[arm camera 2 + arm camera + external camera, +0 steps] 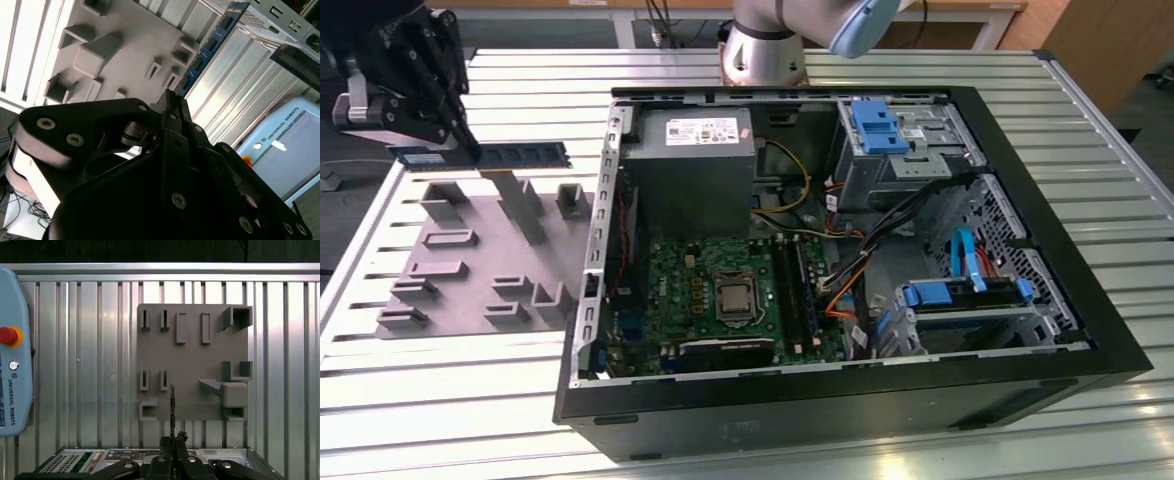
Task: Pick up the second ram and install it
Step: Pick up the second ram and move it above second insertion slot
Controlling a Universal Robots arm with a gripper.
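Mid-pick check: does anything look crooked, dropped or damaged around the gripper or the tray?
Nothing stands out. The black gripper holds the slim blue-green memory stick level, clear above the grey slotted holder plate. The open black computer case beside it looks in order.

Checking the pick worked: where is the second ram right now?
At the exterior view's left, the second ram is held in the gripper above the grey fixture plate, just outside the open computer case.

You see: one ram stick (520, 154), one gripper (458, 148), one grey fixture plate (474, 268), one open computer case (854, 388), two blue drive brackets (874, 126) (963, 292), one teach pendant (14, 355).
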